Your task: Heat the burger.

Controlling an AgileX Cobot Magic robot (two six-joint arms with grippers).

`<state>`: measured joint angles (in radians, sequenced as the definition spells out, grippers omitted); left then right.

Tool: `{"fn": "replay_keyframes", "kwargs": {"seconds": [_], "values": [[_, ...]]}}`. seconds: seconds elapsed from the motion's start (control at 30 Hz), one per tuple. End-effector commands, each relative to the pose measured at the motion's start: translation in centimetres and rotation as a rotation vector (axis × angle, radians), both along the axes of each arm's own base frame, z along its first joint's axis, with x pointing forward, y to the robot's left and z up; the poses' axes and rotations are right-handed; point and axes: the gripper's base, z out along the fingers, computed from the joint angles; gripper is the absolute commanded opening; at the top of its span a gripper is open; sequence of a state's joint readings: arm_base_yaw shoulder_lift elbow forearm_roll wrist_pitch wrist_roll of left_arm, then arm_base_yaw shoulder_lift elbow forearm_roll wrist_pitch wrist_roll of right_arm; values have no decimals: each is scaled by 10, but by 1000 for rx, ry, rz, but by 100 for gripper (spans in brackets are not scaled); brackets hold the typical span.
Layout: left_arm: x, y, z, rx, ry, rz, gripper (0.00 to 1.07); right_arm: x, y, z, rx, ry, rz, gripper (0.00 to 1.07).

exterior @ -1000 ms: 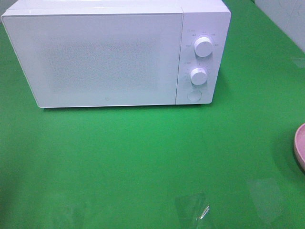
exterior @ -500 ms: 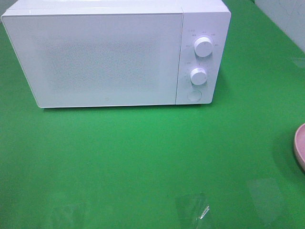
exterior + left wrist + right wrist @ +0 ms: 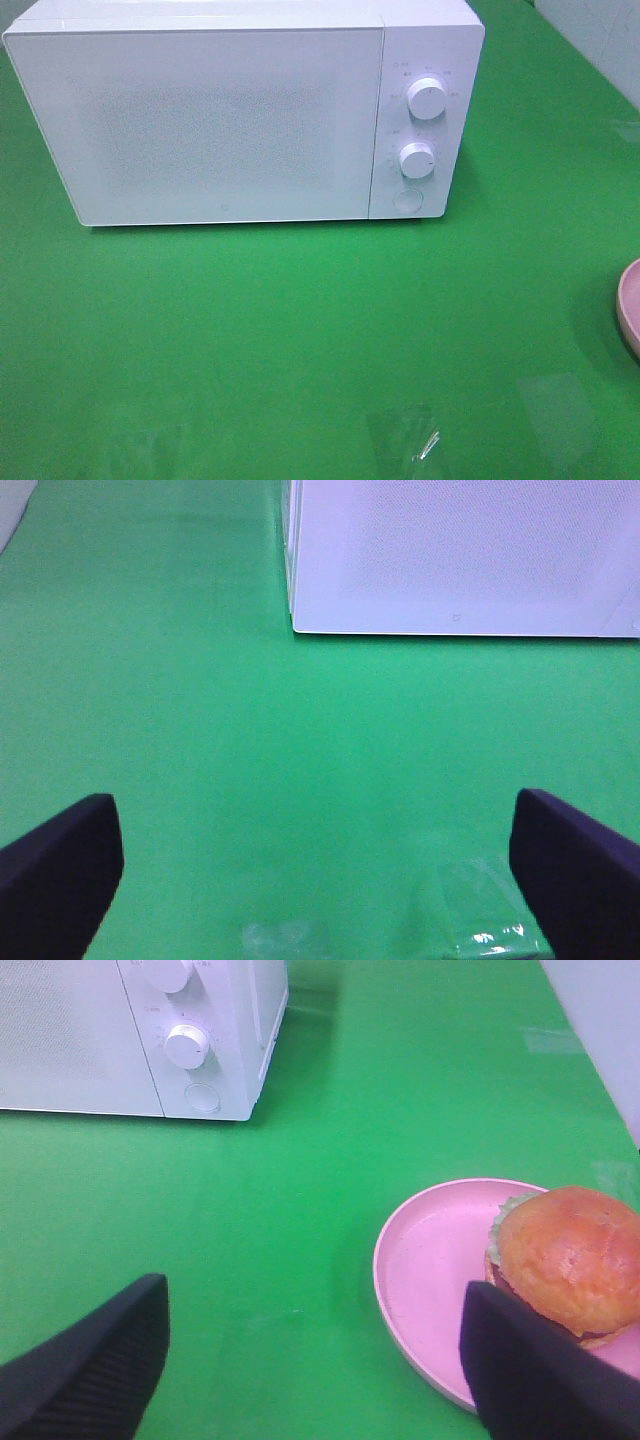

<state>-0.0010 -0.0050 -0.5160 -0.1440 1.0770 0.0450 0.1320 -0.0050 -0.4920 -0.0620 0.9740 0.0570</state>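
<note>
Microwave (image 3: 230, 120) door closed, opening step not begun; both grippers (image 3: 315, 870) (image 3: 315, 1360) spread wide, empty. Burger (image 3: 568, 1260) sits on pink plate (image 3: 430, 1270), just ahead of right jaws; door must open first

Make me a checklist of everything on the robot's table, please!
Surface: green table, some shiny clear tape patches near the front edge.
Job's things: burger sits on a pink plate at the right; white microwave at the back, door shut.
Clutter: nothing seen.
Grippers: left gripper open and empty over bare table; right gripper open and empty, near the plate, not touching the burger.
Cables: nothing seen.
Surroundings: pale wall at the far right corner.
</note>
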Motion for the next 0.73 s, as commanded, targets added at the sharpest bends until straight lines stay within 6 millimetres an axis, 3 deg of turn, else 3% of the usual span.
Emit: {"fn": "replay_keyframes", "kwargs": {"seconds": [0.03, 0.73], "values": [[-2, 0, 0, -9, -28, 11, 100, -3, -1, 0, -9, -37, 1, 76], [-3, -1, 0, -8, -33, 32, 101, -3, -1, 0, -9, -37, 1, 76]]}}
